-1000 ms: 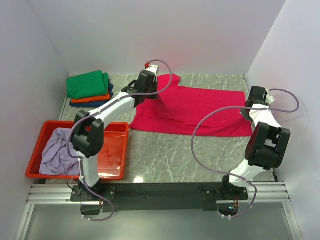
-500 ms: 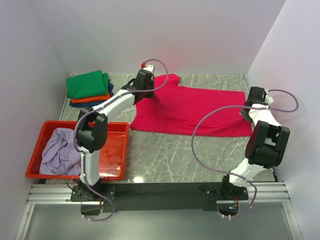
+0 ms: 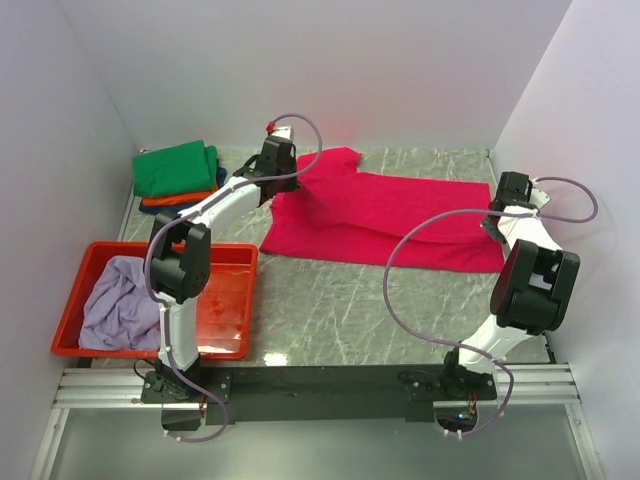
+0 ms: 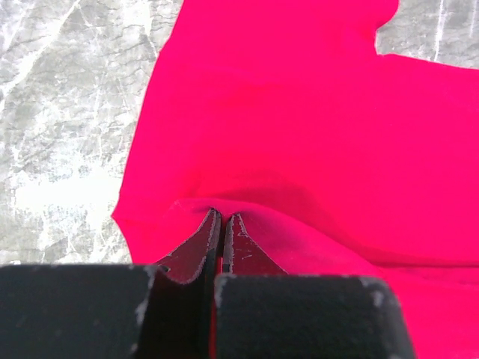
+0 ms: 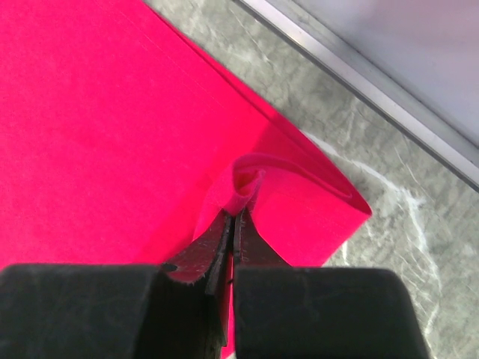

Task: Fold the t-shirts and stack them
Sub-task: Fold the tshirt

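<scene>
A crimson-pink t-shirt (image 3: 385, 215) lies spread across the far middle of the table. My left gripper (image 3: 277, 170) is shut on its left edge, cloth pinched between the fingertips in the left wrist view (image 4: 223, 217). My right gripper (image 3: 505, 205) is shut on a raised fold at the shirt's right edge, seen in the right wrist view (image 5: 233, 217). The green shirt (image 3: 176, 168) tops a folded stack at the far left, over an orange shirt (image 3: 180, 197) and a dark blue one (image 3: 218, 180). A pale lavender shirt (image 3: 120, 300) lies crumpled in the tray.
A red plastic tray (image 3: 225, 300) sits at the near left. White walls close in the table at the back and both sides. Grey marble tabletop (image 3: 340, 310) lies between the shirt and the arm bases.
My left gripper has moved left and toward the back with the shirt's left edge, pulling the cloth that way. The right gripper has stayed in place.
</scene>
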Available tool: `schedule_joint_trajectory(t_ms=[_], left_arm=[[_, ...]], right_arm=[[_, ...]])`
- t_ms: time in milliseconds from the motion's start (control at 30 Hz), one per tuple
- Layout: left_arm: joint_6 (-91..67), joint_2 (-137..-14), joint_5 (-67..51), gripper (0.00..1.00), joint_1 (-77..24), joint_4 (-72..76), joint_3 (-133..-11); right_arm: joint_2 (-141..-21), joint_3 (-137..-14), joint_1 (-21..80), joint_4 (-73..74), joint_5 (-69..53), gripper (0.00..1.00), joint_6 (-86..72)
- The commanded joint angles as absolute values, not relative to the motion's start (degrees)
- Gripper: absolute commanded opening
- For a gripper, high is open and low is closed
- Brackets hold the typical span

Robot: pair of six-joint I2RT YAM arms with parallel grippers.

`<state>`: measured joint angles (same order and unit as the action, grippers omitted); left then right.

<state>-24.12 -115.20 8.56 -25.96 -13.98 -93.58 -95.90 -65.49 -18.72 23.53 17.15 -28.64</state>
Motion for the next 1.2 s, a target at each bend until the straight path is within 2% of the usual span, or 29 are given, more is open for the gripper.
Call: schedule_joint_trajectory(t_ms=[0, 33, 67, 100, 200, 233, 267, 300, 400, 600, 733, 1067, 1167], left_arm=[[-25.0, -113.5, 7.3, 0.01, -25.6, -11.8, -94.3], [-25.1, -113.7, 7.2, 0.02, -25.6, -11.9, -94.5], [-25.2, -113.9, 7.1, 0.07, -25.6, -12.0, -94.7], [-25.4, -113.8, 7.1, 0.23, -25.6, -11.7, -94.6], [-26.0, -113.1, 7.7, 0.58, -25.6, -11.0, -94.1], [-26.2, -112.2, 8.0, 0.63, -25.6, -10.6, -93.9], [-26.3, -111.6, 8.4, 0.68, -25.6, -9.9, -93.3], [-26.4, -110.3, 8.9, 0.75, -25.6, -9.6, -92.8], [-27.2, -107.1, 8.7, 0.83, -25.8, -7.6, -90.0], [-29.3, -102.7, 6.8, 0.89, -29.4, -3.6, -80.8], [-32.9, -101.4, 3.2, 0.89, -32.6, 1.6, -74.3], [-36.8, -103.1, 1.9, 0.91, -37.9, 8.2, -65.1], [-37.9, -103.5, 1.1, 0.91, -37.9, 10.3, -62.0]], right_arm=[[-96.4, -68.5, -18.4, 22.7, 18.6, 0.01, -28.4], [-96.5, -68.5, -18.4, 22.4, 18.2, 0.04, -28.4], [-96.8, -68.5, -18.4, 22.3, 17.9, 0.13, -28.3], [-96.7, -68.5, -18.4, 22.2, 17.3, 0.18, -28.4], [-95.4, -67.5, -18.2, 20.9, 16.9, 0.34, -28.0], [-94.6, -66.7, -18.3, 20.1, 16.9, 0.38, -28.0], [-92.8, -66.3, -18.3, 19.8, 16.9, 0.47, -27.8], [-91.8, -65.8, -18.3, 19.4, 17.0, 0.50, -27.7], [-86.9, -63.4, -18.3, 17.9, 17.7, 0.56, -27.7], [-82.9, -59.3, -17.5, 17.0, 11.9, 0.59, -26.5], [-86.2, -59.1, -14.0, 17.1, 6.7, 0.59, -25.9], [-91.9, -58.9, -1.1, 16.0, 4.0, 0.59, -25.6], [-94.1, -59.8, -0.4, 16.6, 4.1, 0.59, -25.8]])
